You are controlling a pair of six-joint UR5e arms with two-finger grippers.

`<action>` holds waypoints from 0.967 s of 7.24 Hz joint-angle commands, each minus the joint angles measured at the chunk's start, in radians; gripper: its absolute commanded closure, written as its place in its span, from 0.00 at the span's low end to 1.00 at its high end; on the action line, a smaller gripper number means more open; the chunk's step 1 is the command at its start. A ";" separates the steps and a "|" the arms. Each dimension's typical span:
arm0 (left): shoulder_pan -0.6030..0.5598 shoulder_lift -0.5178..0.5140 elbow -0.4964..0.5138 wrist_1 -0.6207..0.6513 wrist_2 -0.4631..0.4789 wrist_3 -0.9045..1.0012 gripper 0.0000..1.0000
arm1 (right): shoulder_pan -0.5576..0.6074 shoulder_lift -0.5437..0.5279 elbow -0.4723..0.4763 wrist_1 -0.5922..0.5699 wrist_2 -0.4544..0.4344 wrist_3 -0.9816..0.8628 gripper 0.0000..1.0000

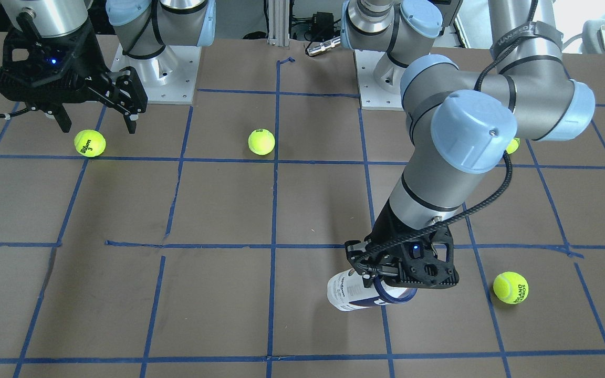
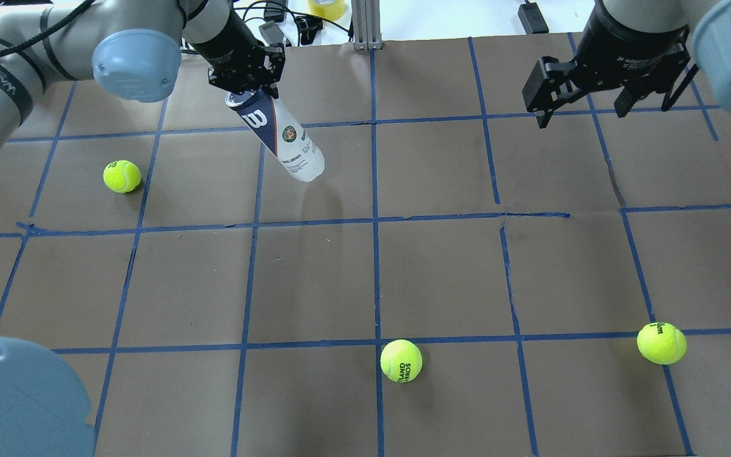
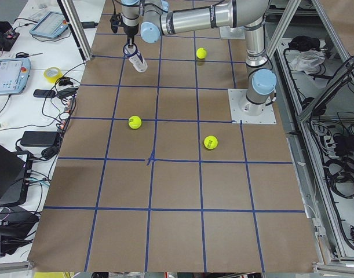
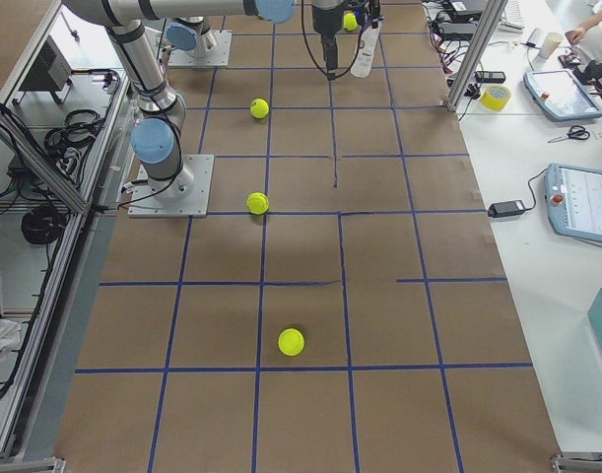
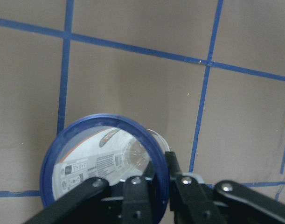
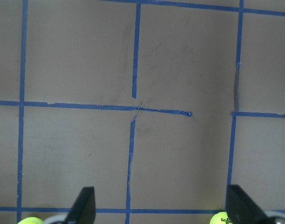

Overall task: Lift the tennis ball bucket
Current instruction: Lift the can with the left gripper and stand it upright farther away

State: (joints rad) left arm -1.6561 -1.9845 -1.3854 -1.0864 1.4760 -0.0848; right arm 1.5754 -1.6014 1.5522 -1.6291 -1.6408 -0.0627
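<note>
Brown table (image 2: 441, 273) w/ tape grid: tennis ball tube (image 2: 289, 139) is pinched at its navy rim by left gripper (image 2: 248, 86), hung tilted, apparently just off the surface, so lift is judged under way & a steady upward pull is needed; right gripper (image 2: 584, 111) is spread wide, empty.

My left hand (image 2: 250, 87) is matt black plastic; the tennis ball bucket (image 2: 289, 143) is glossy clear plastic. The table (image 2: 441, 273) is matt brown paper.
</note>
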 commanded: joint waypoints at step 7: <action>-0.083 -0.045 -0.063 0.178 0.122 -0.003 0.23 | 0.000 0.000 0.000 -0.002 -0.016 0.000 0.00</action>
State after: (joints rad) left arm -1.7335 -2.0302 -1.4420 -0.9097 1.5959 -0.0686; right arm 1.5754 -1.6006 1.5524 -1.6310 -1.6565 -0.0629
